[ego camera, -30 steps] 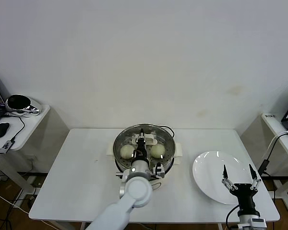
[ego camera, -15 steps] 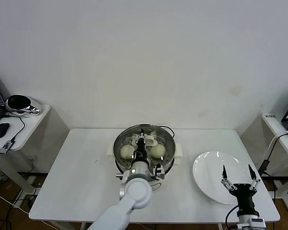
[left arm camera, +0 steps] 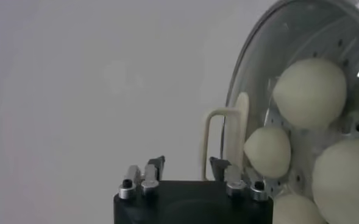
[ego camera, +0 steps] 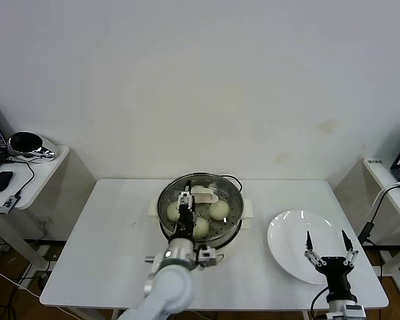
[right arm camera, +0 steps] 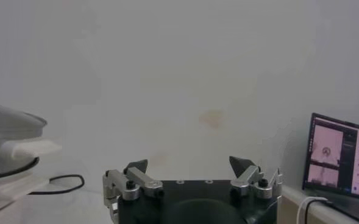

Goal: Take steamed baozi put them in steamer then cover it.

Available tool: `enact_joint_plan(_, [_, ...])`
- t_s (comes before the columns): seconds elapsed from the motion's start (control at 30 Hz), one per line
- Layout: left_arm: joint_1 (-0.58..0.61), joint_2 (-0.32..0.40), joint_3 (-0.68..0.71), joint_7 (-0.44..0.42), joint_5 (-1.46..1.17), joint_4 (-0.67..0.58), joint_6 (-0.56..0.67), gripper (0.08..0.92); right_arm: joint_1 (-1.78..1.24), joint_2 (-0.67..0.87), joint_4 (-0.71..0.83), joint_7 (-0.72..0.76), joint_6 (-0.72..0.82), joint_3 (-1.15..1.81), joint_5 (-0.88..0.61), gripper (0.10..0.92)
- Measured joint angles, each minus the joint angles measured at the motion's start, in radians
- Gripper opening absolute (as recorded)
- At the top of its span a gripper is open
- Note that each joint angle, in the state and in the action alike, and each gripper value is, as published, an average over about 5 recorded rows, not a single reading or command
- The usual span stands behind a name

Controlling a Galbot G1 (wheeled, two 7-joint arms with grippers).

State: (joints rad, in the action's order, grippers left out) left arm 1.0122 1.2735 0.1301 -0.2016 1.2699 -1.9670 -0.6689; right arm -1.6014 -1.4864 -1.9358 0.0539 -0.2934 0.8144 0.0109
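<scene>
The steamer point(ego camera: 165, 200) stands mid-table with the glass cover point(ego camera: 227, 197) lying on it, its cream handle point(ego camera: 204, 194) at the centre. Several cream-white baozi point(ego camera: 219, 209) show through the glass, and also in the left wrist view as baozi point(left arm camera: 310, 91) under the cover point(left arm camera: 258, 79). My left gripper point(ego camera: 185, 200) hovers open just beside the handle point(left arm camera: 225, 143), holding nothing; in the left wrist view the gripper point(left arm camera: 188, 164) has only air between its fingertips. My right gripper point(ego camera: 327, 248) waits open above the plate; its wrist view shows the empty gripper point(right arm camera: 191, 164).
A bare white plate point(ego camera: 290, 233) lies at the table's right. A black cable point(ego camera: 232, 179) runs behind the steamer. Side desks with a laptop point(right arm camera: 341, 158) and a mouse point(ego camera: 0, 180) flank the table.
My left gripper has opened, let go of the cover handle and drawn back a little to the left. The cover stays on the steamer. The right gripper has barely moved.
</scene>
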Motion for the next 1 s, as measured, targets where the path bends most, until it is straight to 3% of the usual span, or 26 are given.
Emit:
enact_joint_plan(0.17, [0.116,-0.057,-0.077,0.071,-0.17,-0.127,0.037,0.809,-0.005,0.0,0.0,0.002,-0.004,-0.006,0.004,0.823])
enact_joint_plan(0.6, [0.534,-0.077,-0.511,0.331,-0.967,-0.239,0.425,0.823,-0.054,0.038,-0.002,0.02,0.001,-0.043,-0.028,0.823])
enact_joint_plan(1.0, [0.777,-0.028,-0.663,0.388,-1.364,-0.197,0.66,0.823,-0.147,0.089,-0.011,0.045,0.043,-0.134,-0.11,0.823])
